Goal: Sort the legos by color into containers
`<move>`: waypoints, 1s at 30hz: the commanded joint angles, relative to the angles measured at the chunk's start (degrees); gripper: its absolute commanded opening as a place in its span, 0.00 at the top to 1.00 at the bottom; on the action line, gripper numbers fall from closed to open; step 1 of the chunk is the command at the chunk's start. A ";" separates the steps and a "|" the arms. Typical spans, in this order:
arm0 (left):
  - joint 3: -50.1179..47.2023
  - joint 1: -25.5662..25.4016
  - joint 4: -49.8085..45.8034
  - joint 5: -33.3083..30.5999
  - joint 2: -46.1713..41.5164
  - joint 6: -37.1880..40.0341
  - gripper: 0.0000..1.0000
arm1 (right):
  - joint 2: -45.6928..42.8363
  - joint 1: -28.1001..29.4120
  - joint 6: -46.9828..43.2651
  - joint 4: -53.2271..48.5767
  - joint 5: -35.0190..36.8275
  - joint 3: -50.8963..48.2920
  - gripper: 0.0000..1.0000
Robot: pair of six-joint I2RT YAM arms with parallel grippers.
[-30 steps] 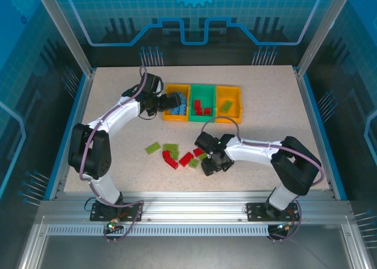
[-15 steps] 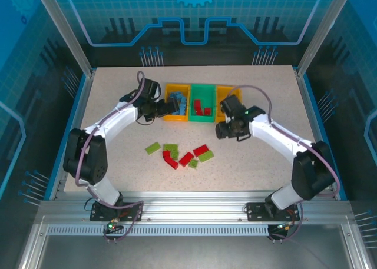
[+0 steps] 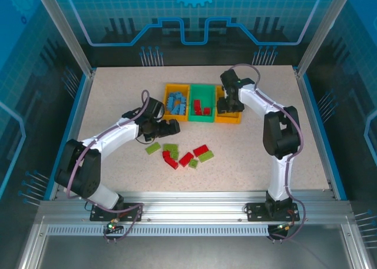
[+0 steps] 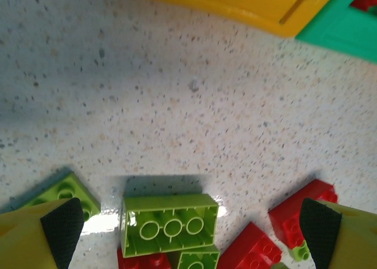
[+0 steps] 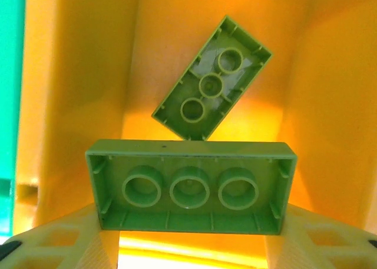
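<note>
My right claw (image 3: 229, 103) hangs over the right-hand orange-yellow bin (image 5: 70, 69), clamped on a light green brick (image 5: 189, 186) whose hollow underside faces the wrist camera. A second light green brick (image 5: 212, 79) lies aslant on the bin floor directly beneath, so the colour matches and I judge this to be the drop. To do it well I would keep the load centred between the bin walls. I would bring it low so it cannot bounce off the one below and hop the rim. Then I would spread the fingers evenly, so neither end snags and flips it toward the green bin (image 3: 203, 92) next door. My left claw (image 3: 171, 128) is spread wide and carries nothing, poised above the loose pile on the counter (image 4: 177, 104). A loose light green brick (image 4: 169, 223) sits midway between its fingers with red bricks (image 4: 303, 207) crowding it, so that pick will need a clean straddle
</note>
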 commanded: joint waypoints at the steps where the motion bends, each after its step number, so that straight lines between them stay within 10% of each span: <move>1: -0.92 -1.57 -1.93 -0.81 -1.36 -1.55 0.01 | 2.07 -1.04 -0.30 -3.76 0.24 3.62 0.40; 30: 3.71 -7.55 -6.80 -4.29 11.31 0.61 0.08 | -13.62 -1.16 1.42 -3.51 -0.95 -3.48 0.14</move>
